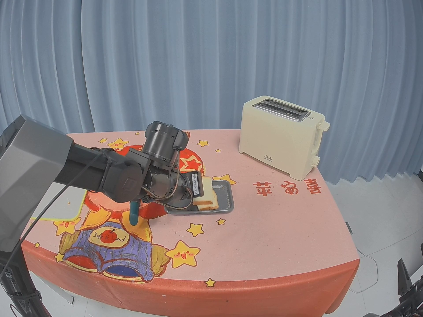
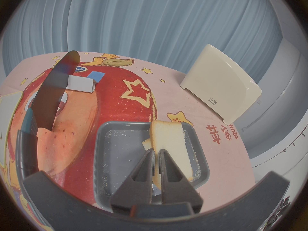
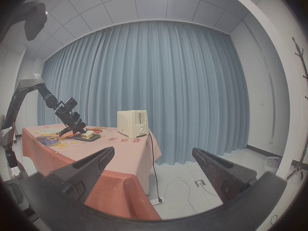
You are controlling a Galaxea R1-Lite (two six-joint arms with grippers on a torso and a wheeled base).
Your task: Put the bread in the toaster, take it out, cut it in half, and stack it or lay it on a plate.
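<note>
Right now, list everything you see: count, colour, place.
Table: one, pink-orange cloth, centre.
Toaster: one, cream, table's far right.
Tray: one, grey, mid-table.
Bread: count unclear, pale, on the tray.
Knife: one, teal handle, left of the tray.
Board: one, white, table's left edge.
Curtain: one, blue, behind the table.
Cable: one, black, hanging from the toaster.
Left jaws: one pair, dark, shut on the bread.
Right jaws: one pair, dark, open, right of the table.

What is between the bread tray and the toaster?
Nothing stands there. In the head view, only bare pink tablecloth with a printed star and red writing lies between the tray with the bread and the toaster.
</note>
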